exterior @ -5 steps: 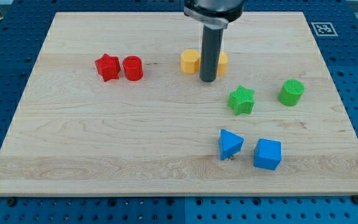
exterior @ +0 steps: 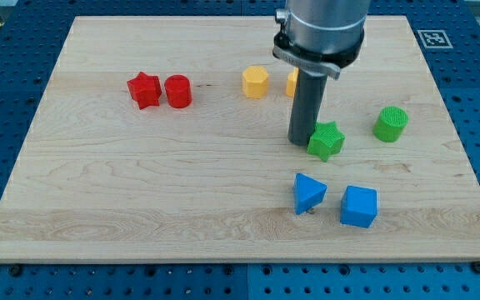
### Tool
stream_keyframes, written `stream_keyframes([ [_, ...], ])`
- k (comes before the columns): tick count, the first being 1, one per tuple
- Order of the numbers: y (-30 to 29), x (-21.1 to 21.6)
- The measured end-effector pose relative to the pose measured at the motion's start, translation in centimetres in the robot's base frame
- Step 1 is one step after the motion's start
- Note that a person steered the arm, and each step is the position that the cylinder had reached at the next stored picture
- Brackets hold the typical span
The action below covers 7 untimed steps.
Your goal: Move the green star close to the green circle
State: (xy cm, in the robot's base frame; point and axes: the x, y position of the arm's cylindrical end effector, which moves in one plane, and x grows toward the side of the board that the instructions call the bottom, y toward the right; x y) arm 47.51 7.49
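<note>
On the wooden board (exterior: pixel 140 183), the tip (exterior: pixel 300 142) is seen touching the left side of the green star (exterior: pixel 327 140); nothing is gripped by the rod. The green circle (exterior: pixel 390 124) is located near the star's right, apart from it.

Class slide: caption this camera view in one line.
My tip touches the green star's left side; green circle waits to the right.

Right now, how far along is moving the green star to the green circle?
Approach looks done: my tip sits against the green star's left side. The push is just starting. Left: a clear gap of bare board separates the star from the green circle to its right.
</note>
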Motion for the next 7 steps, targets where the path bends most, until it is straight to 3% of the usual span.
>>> stream_keyframes([
  [7,0.6,4.7],
])
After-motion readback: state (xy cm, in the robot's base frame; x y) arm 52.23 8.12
